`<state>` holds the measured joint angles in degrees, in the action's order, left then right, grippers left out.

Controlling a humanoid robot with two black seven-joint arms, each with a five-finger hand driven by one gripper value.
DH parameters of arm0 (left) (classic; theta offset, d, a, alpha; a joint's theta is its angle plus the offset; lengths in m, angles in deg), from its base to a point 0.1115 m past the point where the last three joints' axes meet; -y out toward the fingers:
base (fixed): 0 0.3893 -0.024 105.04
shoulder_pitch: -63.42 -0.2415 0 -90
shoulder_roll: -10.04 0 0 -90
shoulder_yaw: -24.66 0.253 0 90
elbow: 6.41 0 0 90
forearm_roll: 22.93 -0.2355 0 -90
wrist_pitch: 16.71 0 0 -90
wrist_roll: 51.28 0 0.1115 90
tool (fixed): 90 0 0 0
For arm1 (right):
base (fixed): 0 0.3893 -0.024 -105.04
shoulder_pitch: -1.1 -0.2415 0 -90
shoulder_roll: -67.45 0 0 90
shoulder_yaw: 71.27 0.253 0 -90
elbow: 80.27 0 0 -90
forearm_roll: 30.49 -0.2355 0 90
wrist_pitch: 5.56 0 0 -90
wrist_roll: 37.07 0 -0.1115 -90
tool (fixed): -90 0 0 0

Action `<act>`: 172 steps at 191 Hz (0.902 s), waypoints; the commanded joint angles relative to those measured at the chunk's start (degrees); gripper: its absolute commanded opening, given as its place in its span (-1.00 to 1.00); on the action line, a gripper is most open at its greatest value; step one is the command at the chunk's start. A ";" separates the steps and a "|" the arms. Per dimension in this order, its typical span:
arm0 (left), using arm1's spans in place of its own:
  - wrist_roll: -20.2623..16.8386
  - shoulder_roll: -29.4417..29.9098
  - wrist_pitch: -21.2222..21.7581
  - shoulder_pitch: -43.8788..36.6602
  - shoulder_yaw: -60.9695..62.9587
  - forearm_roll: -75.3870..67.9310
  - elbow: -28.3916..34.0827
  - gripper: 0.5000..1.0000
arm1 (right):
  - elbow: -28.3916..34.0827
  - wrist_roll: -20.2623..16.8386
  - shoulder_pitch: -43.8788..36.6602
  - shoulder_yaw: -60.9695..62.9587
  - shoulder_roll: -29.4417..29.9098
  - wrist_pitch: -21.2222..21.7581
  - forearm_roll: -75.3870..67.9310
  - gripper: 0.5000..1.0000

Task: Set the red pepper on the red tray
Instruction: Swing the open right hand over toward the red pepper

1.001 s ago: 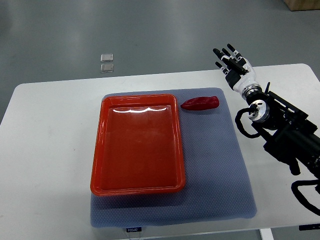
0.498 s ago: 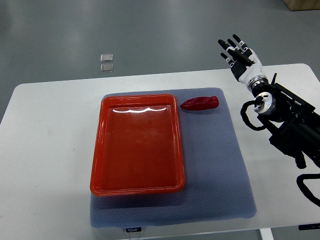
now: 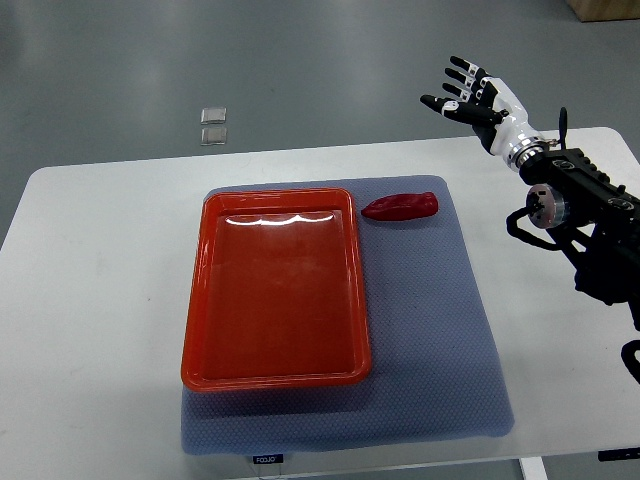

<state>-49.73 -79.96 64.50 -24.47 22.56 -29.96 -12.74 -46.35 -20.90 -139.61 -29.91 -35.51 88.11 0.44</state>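
While the red tray (image 3: pixel 275 290) sits bare, the red pepper (image 3: pixel 401 207) lies beside it.

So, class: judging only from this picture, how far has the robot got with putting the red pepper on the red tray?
Nothing is done yet. The red pepper lies on the grey mat, just right of the empty red tray. The right hand is above the table's far edge, fingers spread, holding nothing. Reaching, grasping and placing all remain.

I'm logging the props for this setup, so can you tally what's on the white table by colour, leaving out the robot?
Red: 2, the red tray and the red pepper
Blue-grey: 1, the mat under both
Total: 3 things on the white table
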 commanded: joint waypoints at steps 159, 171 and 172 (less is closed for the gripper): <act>-0.06 0.00 0.00 0.00 0.00 0.00 -0.09 1.00 | 6.16 -4.92 -14.85 -38.37 -7.96 7.23 40.34 0.64; 0.02 0.00 0.00 0.00 0.00 0.00 -0.09 1.00 | 5.80 -6.94 -14.94 -39.96 -7.08 7.14 40.34 0.64; 0.02 0.00 0.00 0.00 0.00 0.00 -0.09 1.00 | 5.80 -6.94 -14.94 -39.96 -7.08 7.14 40.34 0.64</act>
<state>-49.75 -79.96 64.49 -24.45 22.56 -29.96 -12.83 -40.13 -24.76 -154.34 -66.90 -43.96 95.42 40.64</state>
